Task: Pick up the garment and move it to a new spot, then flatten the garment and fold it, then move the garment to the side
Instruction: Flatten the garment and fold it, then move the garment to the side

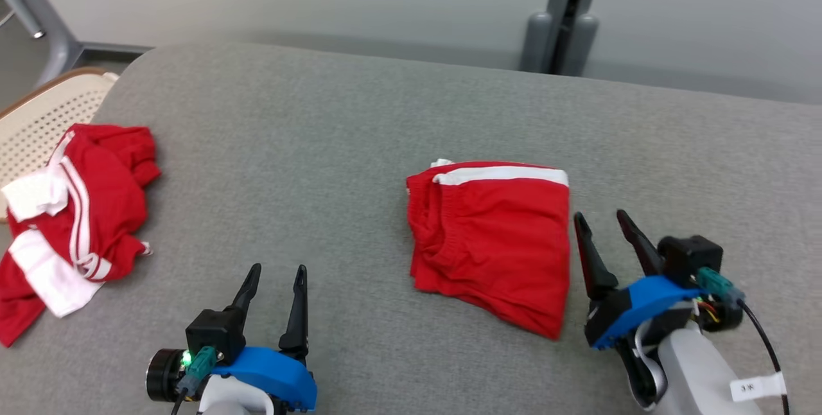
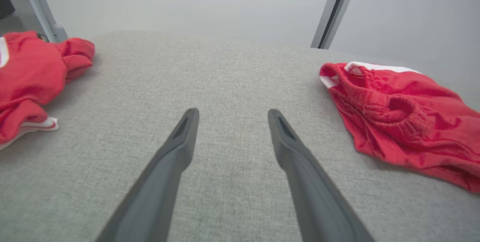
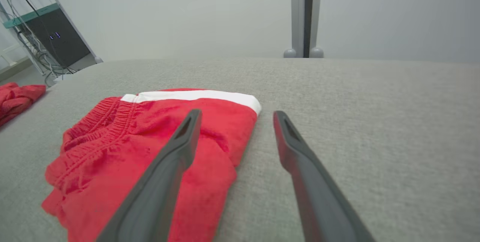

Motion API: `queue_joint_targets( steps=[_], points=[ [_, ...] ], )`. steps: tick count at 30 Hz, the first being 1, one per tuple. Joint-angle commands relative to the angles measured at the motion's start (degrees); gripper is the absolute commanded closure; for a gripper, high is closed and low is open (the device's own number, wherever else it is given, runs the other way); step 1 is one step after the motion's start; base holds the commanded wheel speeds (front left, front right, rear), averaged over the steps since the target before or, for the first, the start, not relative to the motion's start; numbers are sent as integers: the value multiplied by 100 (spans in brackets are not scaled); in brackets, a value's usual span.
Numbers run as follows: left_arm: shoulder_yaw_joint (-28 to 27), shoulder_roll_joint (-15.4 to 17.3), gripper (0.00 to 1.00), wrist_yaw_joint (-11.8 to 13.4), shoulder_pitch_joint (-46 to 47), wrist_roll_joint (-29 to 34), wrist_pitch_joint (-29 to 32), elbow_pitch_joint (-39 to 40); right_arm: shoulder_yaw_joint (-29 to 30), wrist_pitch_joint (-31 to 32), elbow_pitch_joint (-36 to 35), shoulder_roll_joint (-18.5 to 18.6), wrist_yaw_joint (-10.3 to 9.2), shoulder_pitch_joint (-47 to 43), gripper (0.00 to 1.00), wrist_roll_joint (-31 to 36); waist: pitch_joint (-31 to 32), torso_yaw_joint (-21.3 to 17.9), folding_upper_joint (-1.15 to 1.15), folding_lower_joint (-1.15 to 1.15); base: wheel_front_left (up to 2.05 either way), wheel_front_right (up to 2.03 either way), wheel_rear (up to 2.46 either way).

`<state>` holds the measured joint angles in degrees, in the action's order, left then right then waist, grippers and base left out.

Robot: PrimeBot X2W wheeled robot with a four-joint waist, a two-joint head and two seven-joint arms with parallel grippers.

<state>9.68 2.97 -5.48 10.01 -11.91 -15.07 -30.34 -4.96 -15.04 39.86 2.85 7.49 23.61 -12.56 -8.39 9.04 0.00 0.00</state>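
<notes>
Garment: the folded red garment (image 1: 491, 241) lies on the grey table (image 1: 308, 139), a little toward 3 o'clock from the middle of the head view. Its white stripe runs along the 12 o'clock edge and its gathered waistband is at 9 o'clock.
Done so far: it sits as a compact, roughly square packet, so the pick-up, flattening and folding look finished. The 5 o'clock corner is slightly uneven.
Left to do: moving it to the side, which by the look of things has not begun.
Right gripper (image 1: 600, 214): fingers spread apart and empty, just beside the garment at 3 o'clock. In the right wrist view one finger lies across the cloth's edge and the other over bare table. Whether either touches, I cannot tell.
Left gripper (image 1: 277, 268): fingers apart, holding nothing, between 8 and 9 o'clock of the garment and well apart from it.
Other cloth: a crumpled red-and-white pile (image 1: 77, 222) at 9 o'clock, at the table's edge.
Likely next need: a grip on the packet that keeps its layers together.
</notes>
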Motion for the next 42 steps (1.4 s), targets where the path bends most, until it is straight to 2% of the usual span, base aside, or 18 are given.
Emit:
queue_joint_targets(
  steps=[1,10,18,24,32,42],
  points=[
    [-65,1,0,19,-87,103,-14,81,109,-16,-90,10,0,-149,0,150,120,-172,0,0,0,0,0],
    [-225,0,0,49,-592,566,-15,264,461,-17,-349,11,0,-977,0,732,380,-580,0,0,0,0,0],
    [-183,-5,0,89,-1102,707,-15,340,495,-18,-592,13,0,-1721,0,718,742,-737,0,0,0,0,0],
    [-173,-6,0,110,-1242,805,-15,392,489,-18,-554,13,0,-1846,0,669,780,-739,0,0,0,0,0],
    [-37,-7,0,78,-1004,777,-15,438,254,-18,-483,12,0,-1431,0,586,496,-549,0,0,0,0,0],
    [172,-7,0,16,-569,692,-15,361,-140,-17,269,13,0,118,0,252,-140,97,0,0,0,0,0]
  ],
)
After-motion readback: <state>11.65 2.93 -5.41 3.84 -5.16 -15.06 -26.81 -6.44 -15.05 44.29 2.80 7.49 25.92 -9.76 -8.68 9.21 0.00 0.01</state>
